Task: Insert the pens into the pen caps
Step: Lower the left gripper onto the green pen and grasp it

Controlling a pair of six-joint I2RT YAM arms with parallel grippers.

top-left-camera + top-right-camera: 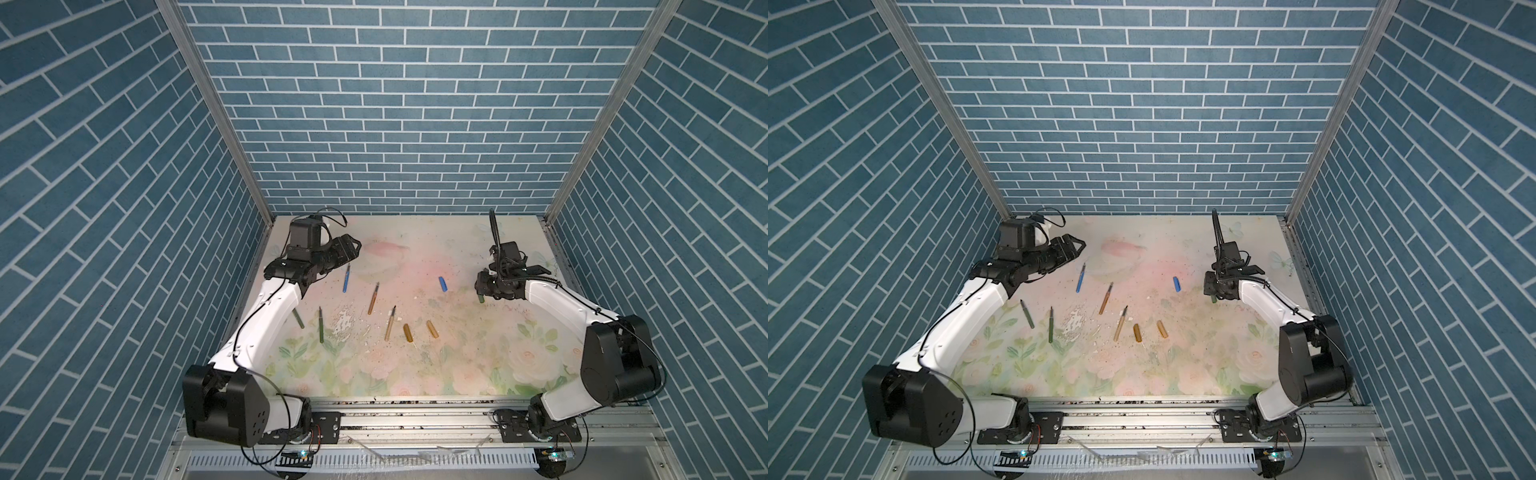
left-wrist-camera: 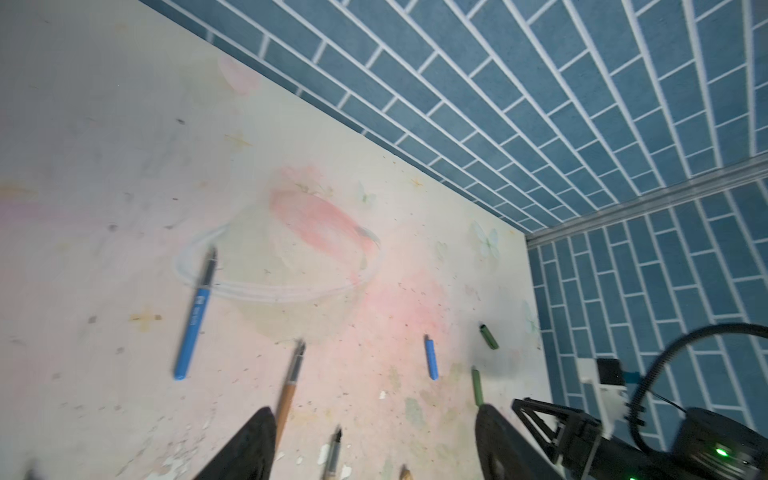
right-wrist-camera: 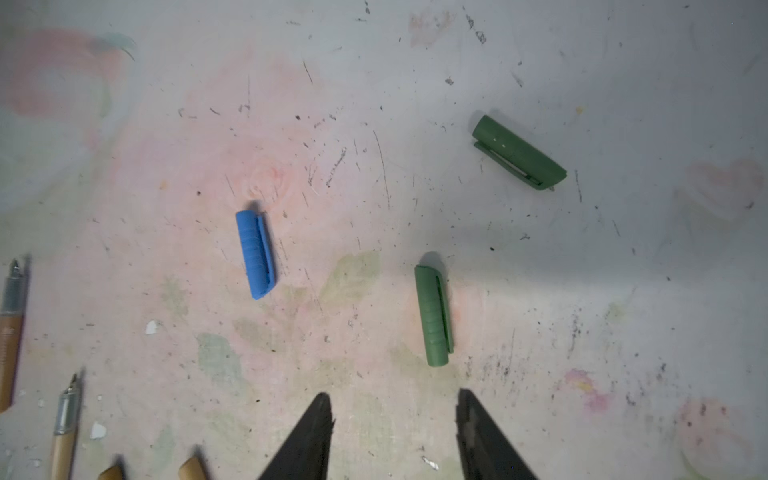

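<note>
Right claw point(image 3: 395, 395) parted, overhead hides green cap point(image 3: 519, 153)

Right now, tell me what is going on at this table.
Nothing is held yet. The right jaws hang open close to a green cap, with a blue cap and a second green cap lying nearby. The left jaws, open too, hover near the blue pen. The green pens and brown pens also lie uncapped on the table.

Blue brick-patterned walls point(image 1: 395, 104) on three sides, silver corner posts point(image 1: 218, 112), worn floral tabletop point(image 1: 457, 365).
</note>
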